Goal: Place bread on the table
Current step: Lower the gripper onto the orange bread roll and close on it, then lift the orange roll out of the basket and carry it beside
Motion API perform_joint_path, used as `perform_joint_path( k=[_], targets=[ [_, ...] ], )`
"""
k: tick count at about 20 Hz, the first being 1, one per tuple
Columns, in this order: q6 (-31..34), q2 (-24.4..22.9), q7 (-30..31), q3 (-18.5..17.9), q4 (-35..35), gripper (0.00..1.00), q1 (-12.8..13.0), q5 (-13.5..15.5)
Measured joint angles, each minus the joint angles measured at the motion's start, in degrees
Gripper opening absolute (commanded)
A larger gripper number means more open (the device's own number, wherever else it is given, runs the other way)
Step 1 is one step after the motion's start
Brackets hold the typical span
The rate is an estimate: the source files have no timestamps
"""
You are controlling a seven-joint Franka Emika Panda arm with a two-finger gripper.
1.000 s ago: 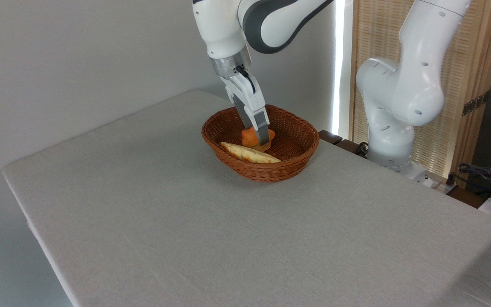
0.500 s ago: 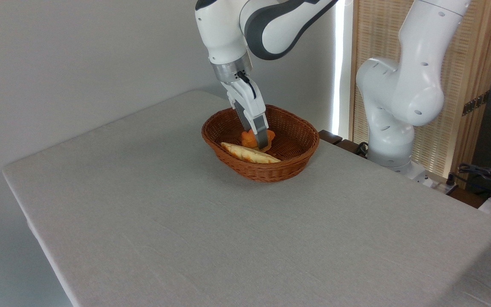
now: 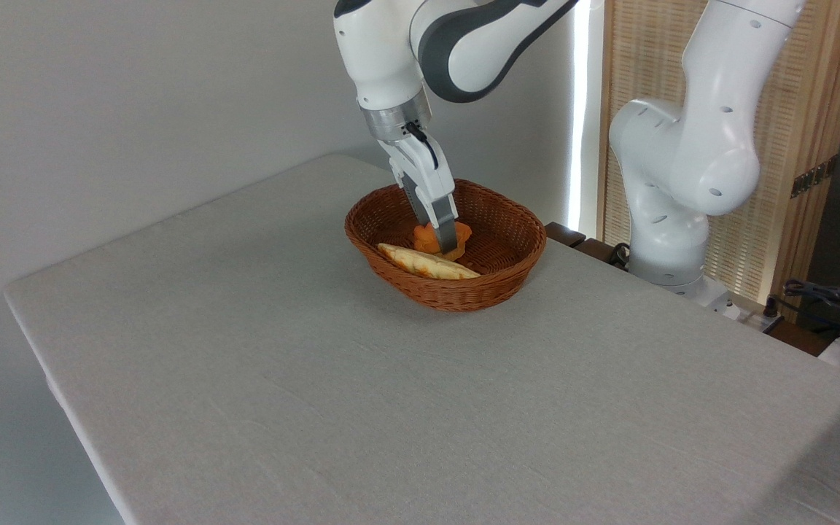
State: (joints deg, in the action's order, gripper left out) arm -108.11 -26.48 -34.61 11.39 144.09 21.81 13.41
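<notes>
The table (image 3: 362, 394) fills most of the view, its grey cloth top running from the near corner to the far edge by the wall. The arm (image 3: 420, 51) reaches down from above toward the basket (image 3: 500, 281), which stands on the far part of the table. Behind the basket and to its right, off the table edge, rises the arm's white base (image 3: 671, 182) in front of a slatted wooden screen (image 3: 799, 124). Inside the basket a long flat loaf (image 3: 420, 261) lies along the near-left side. The bun (image 3: 429, 235) sits just behind that loaf, still in the basket, with the gripper (image 3: 444, 239) lowered onto it. One finger (image 3: 448, 232) crosses the bun's front; the other is hidden, so whether the bun is clamped cannot be told.
</notes>
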Motion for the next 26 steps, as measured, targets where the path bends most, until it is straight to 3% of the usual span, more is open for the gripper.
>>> perform_joint_path(
  k=[9, 13, 16, 20, 23, 26],
  targets=[
    [2.3, -0.1, 0.0, -0.3, -2.6, 0.51, -0.2, 0.0],
    [11.1, -0.5, 0.0, -4.8, -12.0, 0.51, -0.5, 0.0],
    [11.6, 0.2, -0.8, -8.6, -16.7, 0.52, -0.6, -0.2],
    [0.4, 5.5, -3.3, -13.5, -18.8, 0.54, -0.8, -1.5],
    [-12.1, 12.9, -3.4, -14.0, -18.9, 0.63, -0.8, -1.6],
    [-20.8, 20.0, -3.4, -13.9, -19.2, 0.98, -0.7, -1.6]
  ],
)
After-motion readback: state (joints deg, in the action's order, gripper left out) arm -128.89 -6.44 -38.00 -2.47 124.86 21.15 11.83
